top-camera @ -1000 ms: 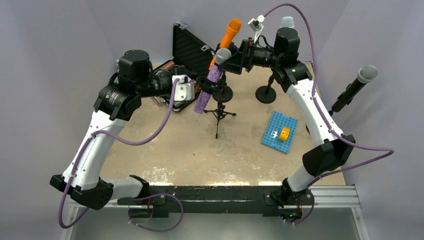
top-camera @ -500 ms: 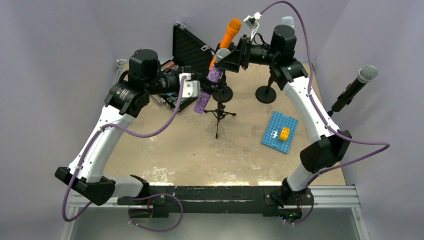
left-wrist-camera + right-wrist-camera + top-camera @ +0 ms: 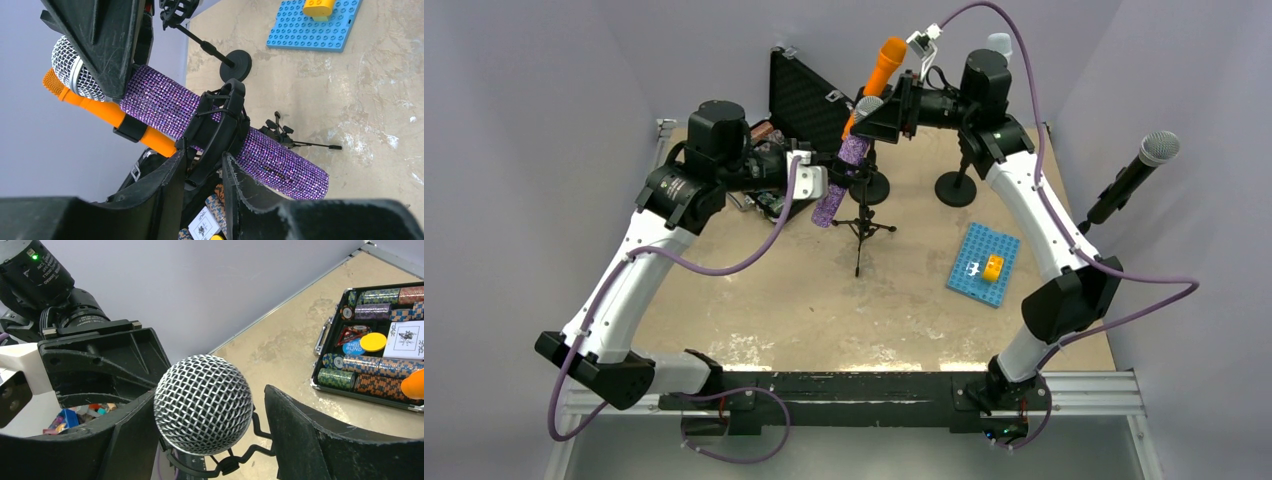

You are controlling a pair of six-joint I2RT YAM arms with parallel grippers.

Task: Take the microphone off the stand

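The purple glitter microphone (image 3: 844,165) with a silver mesh head sits tilted in the black clip (image 3: 220,125) of a small tripod stand (image 3: 862,228). My left gripper (image 3: 830,178) is at the clip. In the left wrist view its fingers (image 3: 202,157) are closing on the clip's black edge, just under the purple body (image 3: 165,105). My right gripper (image 3: 876,108) is open around the mesh head (image 3: 202,402). In the right wrist view (image 3: 210,392) the head touches the left finger, with a gap to the right finger.
An orange microphone (image 3: 886,62) stands just behind on a round-base stand (image 3: 869,188). A second round base (image 3: 956,188) and a black microphone (image 3: 1134,175) are to the right. A blue baseplate (image 3: 984,265) lies front right. An open case of chips (image 3: 380,345) is at the back.
My left arm has shifted slightly right, its gripper closing at the stand's clip. My right gripper has shifted slightly left and back around the microphone's head.
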